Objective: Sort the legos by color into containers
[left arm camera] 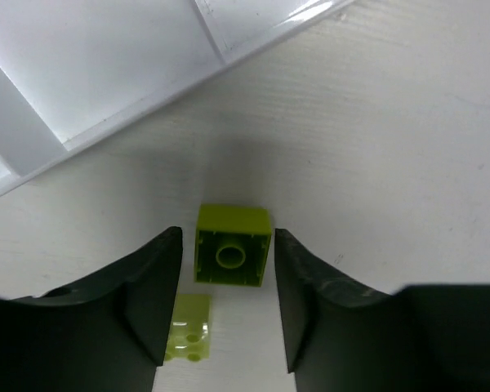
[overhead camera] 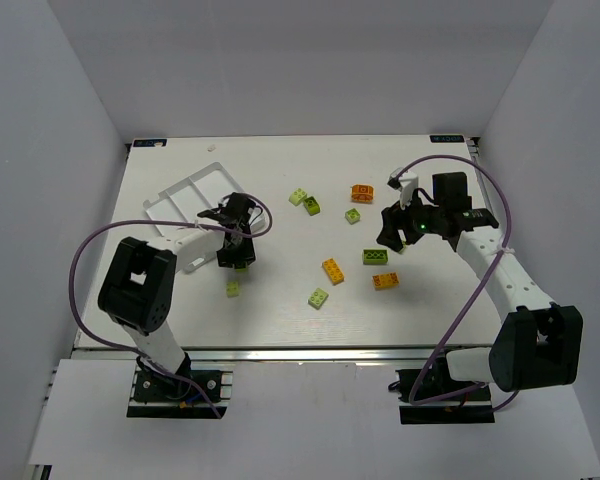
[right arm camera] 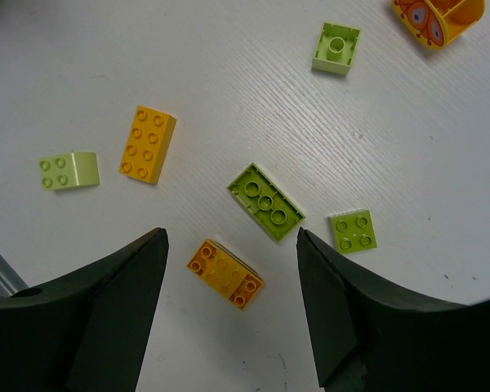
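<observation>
Nearest the arm bases, a loose lime brick lies on the table just below the left gripper. That claw is closing on a second piece, a lime brick between its fingers with its hollow underside toward the wrist camera. It looks larger than the loose one beneath it, but it is not yet lifted for carrying.

On the other side, the right gripper hangs released and empty, its jaws spread wide over the scatter. A small orange brick sits between the fingers, with a green long brick just beyond. That spread suits coming down around one of them, most likely the orange.

Farther out, the white tray lies just beyond the left claw, its rim and a dividing wall filling the top of the left wrist view. That nearness fits a short carry into a compartment. No brick shows in the parts of the tray that are visible, so the sorting looks barely begun.

Farthest off, an orange curved piece and a few lime bricks rest loose near the table's middle, well apart from the tray
</observation>
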### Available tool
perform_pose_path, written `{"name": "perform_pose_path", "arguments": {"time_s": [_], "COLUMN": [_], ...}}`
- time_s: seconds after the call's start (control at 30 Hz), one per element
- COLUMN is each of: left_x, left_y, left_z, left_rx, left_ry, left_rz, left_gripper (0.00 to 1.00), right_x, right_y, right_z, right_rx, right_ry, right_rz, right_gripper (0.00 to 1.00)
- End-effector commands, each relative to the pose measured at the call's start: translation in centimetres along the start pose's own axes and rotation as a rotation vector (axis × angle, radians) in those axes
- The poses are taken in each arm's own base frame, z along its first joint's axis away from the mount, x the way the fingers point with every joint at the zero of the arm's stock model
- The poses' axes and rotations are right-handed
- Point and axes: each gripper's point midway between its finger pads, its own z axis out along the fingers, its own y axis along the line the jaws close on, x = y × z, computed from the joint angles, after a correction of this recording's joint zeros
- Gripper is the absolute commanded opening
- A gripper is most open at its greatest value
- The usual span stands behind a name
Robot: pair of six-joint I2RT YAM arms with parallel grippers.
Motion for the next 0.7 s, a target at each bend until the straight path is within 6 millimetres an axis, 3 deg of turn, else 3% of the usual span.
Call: {"name": "perform_pose_path", "arguments": {"time_s": [0.0,0.13,0.23,0.3,0.37,0.43,0.47,0.53,0.6,0.67], "left_x": [-1.6,-1.4,-1.5,-2.4,-3.5,-5.6,-6.3,-7.9,-8.6,-8.9], "left_y": [-0.6,-0.7,-0.7,-1.0,-1.1,-1.1,-0.5,1.1,2.6,4.8], "left_z": [-0.1,-0.1,-0.4,-1.6,-3.3,-6.4,-7.2,-9.6,-10.7,-10.6], "left_rx": [0.010,0.024,0.030,0.047,0.062,0.086,0.087,0.068,0.028,-0.027], "left_ry": [-0.053,-0.054,-0.059,-0.092,-0.131,-0.216,-0.241,-0.321,-0.352,-0.346], "left_rz": [0.003,0.002,0.000,-0.009,-0.022,-0.057,-0.081,-0.135,-0.161,-0.200], "left_gripper": [0.55,0.50,0.37,0.23,0.17,0.12,0.11,0.08,0.08,0.06], "right_x": [-0.8,-0.8,-0.7,-0.8,-1.0,-1.0,-0.9,-0.9,-0.7,-0.7], "right_y": [-0.6,-0.6,-0.5,-0.4,-0.2,0.1,0.4,0.8,1.5,1.7], "right_z": [-0.1,-0.1,0.0,0.0,0.0,-0.1,0.0,0.2,0.6,1.0], "right_rx": [0.030,0.032,0.027,0.021,0.007,-0.005,-0.024,-0.045,-0.077,-0.091], "right_ry": [-0.030,-0.029,-0.026,-0.028,-0.035,-0.035,-0.039,-0.037,-0.027,-0.022], "right_rz": [-0.010,-0.010,-0.006,-0.013,-0.025,-0.046,-0.050,-0.065,-0.067,-0.065], "right_gripper": [0.70,0.69,0.67,0.64,0.59,0.44,0.34,0.25,0.19,0.19]}}
